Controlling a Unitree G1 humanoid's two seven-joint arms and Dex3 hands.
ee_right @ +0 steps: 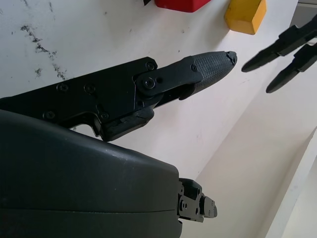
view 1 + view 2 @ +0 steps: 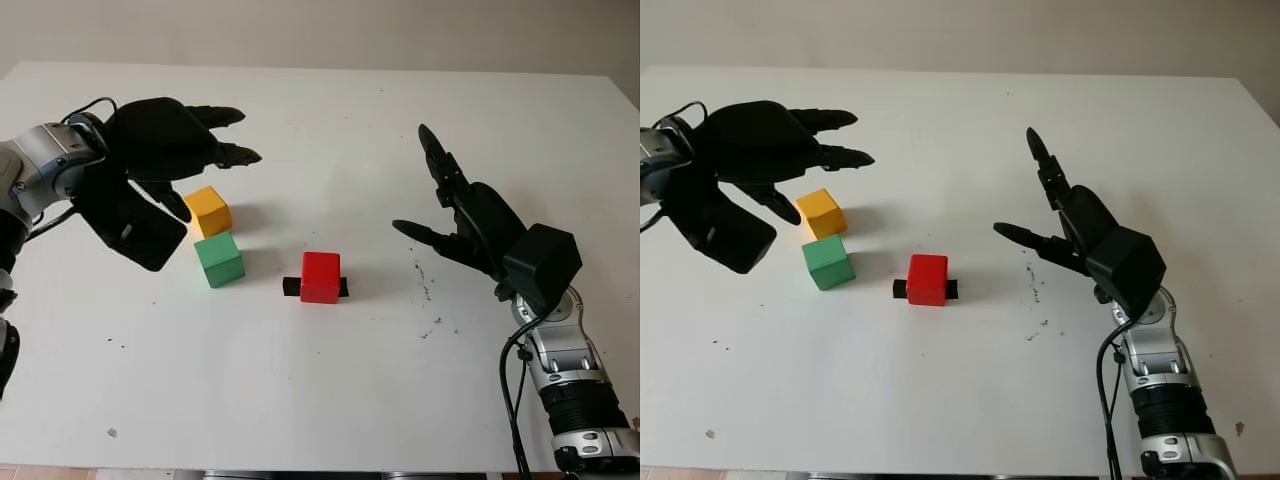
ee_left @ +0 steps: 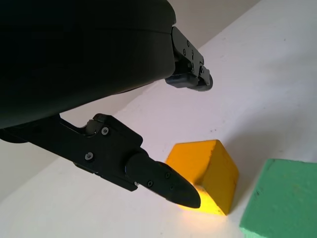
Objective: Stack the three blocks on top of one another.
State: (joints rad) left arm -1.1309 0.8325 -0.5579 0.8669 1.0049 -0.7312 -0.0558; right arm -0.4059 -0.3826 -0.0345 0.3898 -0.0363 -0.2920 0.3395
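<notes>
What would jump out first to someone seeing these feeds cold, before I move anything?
Three bright blocks on the white table: the yellow block and the green block close together left of centre, and the red block alone at centre on a black strip. None is stacked. The left hand hangs open just over the yellow block, while the right hand is open, off to the right of the red one.

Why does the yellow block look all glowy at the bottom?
In the left wrist view, the yellow block glows bright along its bottom edge, behind the left hand's fingertip; in the left eye view it only casts a soft shadow on the table.
</notes>
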